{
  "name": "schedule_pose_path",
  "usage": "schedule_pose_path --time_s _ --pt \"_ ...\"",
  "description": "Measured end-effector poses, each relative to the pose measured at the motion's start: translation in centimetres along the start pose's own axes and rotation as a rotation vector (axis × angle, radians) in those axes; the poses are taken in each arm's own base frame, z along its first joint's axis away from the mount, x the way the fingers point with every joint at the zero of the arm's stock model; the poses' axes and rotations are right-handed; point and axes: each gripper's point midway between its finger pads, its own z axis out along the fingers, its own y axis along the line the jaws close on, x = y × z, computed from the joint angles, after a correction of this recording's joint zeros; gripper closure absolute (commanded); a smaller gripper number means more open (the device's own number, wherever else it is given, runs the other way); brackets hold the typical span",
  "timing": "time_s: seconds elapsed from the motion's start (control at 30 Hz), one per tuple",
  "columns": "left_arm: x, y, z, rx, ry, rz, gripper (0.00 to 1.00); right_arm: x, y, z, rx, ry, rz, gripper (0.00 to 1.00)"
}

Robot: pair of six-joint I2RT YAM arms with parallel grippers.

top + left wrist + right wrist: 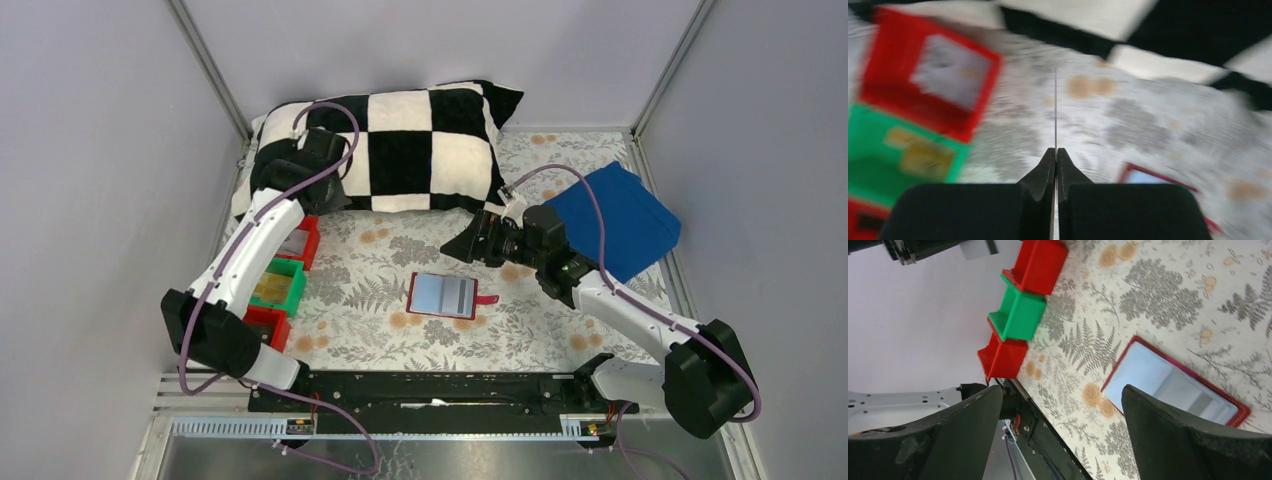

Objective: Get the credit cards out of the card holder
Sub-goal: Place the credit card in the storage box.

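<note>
Looking down from the top, one card holder (pixel 445 296) lies open mid-table, long axis left to right, just nearside of the right gripper (pixel 468 244), the closer of the two. Three trays (pixel 297 290) sit at the left, credit cards (pixel 270 288) showing inside. Left wrist: left gripper (pixel 1056 152) pressed together, a card pinched edge-on. Right wrist: jaws spread wide above the holder, and its sleeves may well hold another card.

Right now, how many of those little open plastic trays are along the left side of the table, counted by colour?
Red trays: 2
Green tray: 1
Total: 3
</note>
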Motion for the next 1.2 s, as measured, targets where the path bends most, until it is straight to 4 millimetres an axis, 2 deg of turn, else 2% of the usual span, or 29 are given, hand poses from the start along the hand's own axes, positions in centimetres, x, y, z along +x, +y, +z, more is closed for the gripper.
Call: schedule_pose_path --time_s 0.17,0.3,0.4,0.5,0.57,0.7,0.8,0.97,1.1,1.2 --pt "0.5 9.0 0.4 -0.505 -0.02 0.065 1.0 1.0 -1.3 0.0 0.048 0.039 0.012 0.03" --pt "1.1 12.8 1.2 -0.778 0.01 0.097 1.0 1.5 -1.9 0.3 0.06 0.06 0.024 0.03" --pt "0.8 13.4 2.6 -0.886 0.025 0.07 1.0 1.9 -2.3 0.6 0.066 0.078 0.032 0.03" --pt "0.5 13.3 3.6 -0.907 0.016 -0.007 1.0 2.1 -2.2 0.6 0.061 0.09 0.035 0.03" --pt "0.0 13.0 3.7 -0.899 -0.01 -0.095 1.0 2.2 -2.2 0.5 0.057 0.094 0.035 0.03" --pt "-1.1 14.1 3.6 -0.902 -0.054 -0.308 1.0 2.4 -2.1 0.5 0.054 0.107 0.039 0.03" --pt "-1.2 15.3 4.3 -0.916 -0.04 -0.458 1.0 2.6 -2.0 0.5 0.049 0.125 0.045 0.03" --pt "0.4 17.3 7.3 -0.973 0.042 -0.634 1.0 2.5 -1.7 0.7 0.044 0.131 0.045 0.04" --pt "2.2 17.5 9.6 -0.999 0.109 -0.72 1.0 2.5 -1.7 0.6 0.046 0.136 0.048 0.04" --pt "2.8 17.3 10.3 -1.001 0.128 -0.766 1.0 2.7 -1.9 0.6 0.051 0.145 0.053 0.04"
